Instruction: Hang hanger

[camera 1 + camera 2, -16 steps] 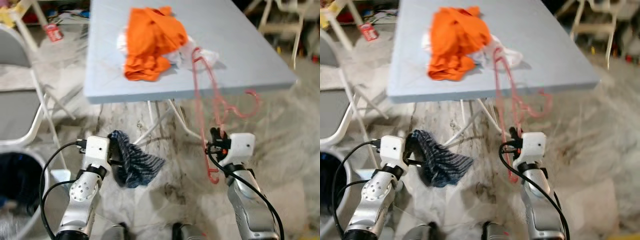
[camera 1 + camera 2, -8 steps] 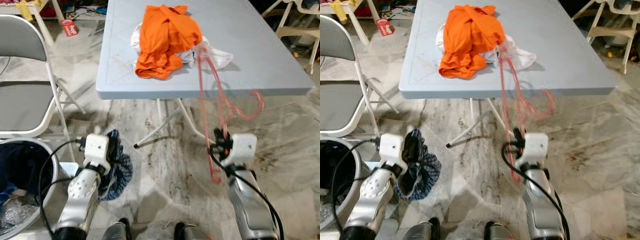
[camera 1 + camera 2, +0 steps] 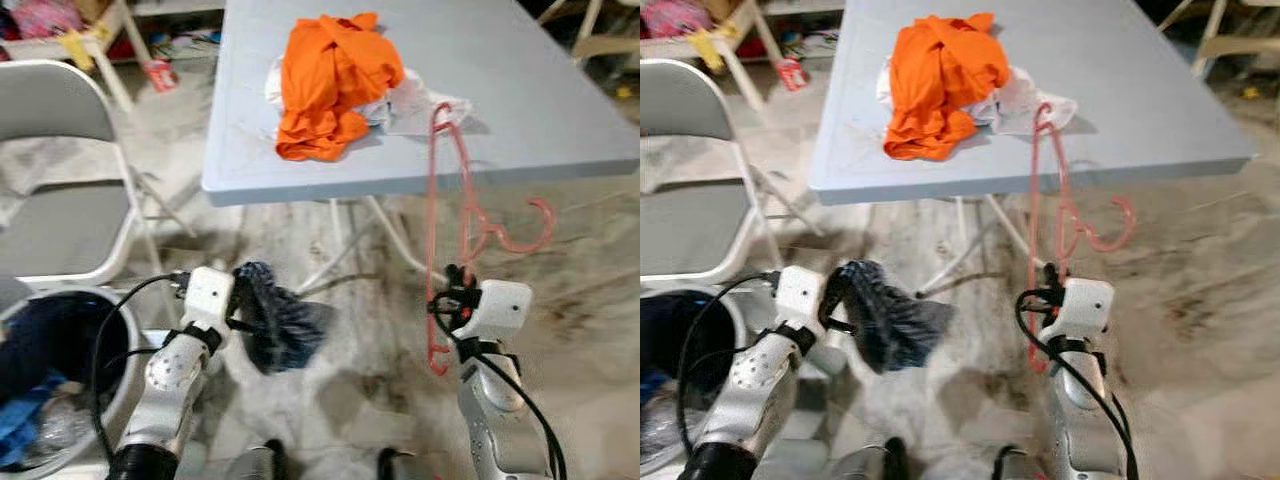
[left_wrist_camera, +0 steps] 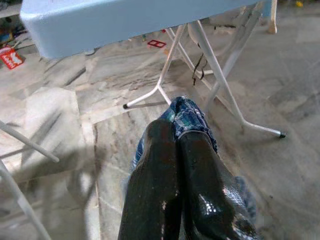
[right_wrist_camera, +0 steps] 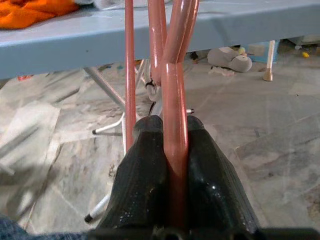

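the right end effector (image 3: 459, 290) is clamped on the hanger (image 3: 450, 215), the left end effector (image 3: 243, 318) on a cloth (image 3: 285, 330); the hanger's long frame could snag the tabletop (image 3: 560, 120) edge.

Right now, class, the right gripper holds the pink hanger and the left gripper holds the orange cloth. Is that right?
One thing is wrong. The left gripper is shut on a dark blue striped cloth, as the left eye view shows. The orange cloth lies on the table. The right gripper does hold the pink hanger.
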You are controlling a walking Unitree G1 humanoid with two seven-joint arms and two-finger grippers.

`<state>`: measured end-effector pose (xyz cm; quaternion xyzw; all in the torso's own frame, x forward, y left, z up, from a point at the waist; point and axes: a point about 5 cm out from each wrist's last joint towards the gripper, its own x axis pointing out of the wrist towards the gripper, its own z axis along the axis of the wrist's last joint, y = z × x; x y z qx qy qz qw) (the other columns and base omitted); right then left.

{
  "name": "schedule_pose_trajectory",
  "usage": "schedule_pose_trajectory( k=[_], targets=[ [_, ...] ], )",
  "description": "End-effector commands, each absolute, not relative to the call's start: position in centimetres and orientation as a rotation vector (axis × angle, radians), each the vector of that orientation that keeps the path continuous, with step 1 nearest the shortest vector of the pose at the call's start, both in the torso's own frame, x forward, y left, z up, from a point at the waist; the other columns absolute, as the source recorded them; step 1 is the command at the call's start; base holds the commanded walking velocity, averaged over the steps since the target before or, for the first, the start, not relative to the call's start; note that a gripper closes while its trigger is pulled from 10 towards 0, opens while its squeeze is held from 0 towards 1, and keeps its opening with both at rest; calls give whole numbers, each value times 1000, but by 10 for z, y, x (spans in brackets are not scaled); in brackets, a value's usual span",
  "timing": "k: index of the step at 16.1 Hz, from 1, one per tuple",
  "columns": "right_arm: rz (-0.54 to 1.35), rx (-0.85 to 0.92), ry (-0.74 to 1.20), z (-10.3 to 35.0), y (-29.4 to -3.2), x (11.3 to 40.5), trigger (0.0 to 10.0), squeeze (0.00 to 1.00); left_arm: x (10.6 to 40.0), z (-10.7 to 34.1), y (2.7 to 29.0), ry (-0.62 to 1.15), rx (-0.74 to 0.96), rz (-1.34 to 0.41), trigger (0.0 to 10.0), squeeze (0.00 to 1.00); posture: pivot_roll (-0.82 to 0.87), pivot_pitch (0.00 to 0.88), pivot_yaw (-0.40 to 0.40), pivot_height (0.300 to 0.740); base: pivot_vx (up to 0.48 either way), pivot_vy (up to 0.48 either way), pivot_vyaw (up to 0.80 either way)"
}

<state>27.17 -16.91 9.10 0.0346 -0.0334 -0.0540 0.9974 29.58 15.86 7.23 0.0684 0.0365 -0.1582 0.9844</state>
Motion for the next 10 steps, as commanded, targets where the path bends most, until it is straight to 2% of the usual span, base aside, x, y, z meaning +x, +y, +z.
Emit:
schedule_pose_trajectory(
  k=[1,4,10],
  targets=[
    [-137,83,-70,89,-170,268,10000,0,297,72,161,89,156,-327,10000,0,-50,178,133,740,0,0,0],
    [-187,100,-61,85,-174,260,10000,0,301,71,155,103,156,-380,10000,0,-73,191,155,740,0,0,0],
    [-291,49,-18,75,-199,236,10000,0,296,55,133,151,119,-418,10000,0,-183,211,125,740,0,0,0]
  ],
)
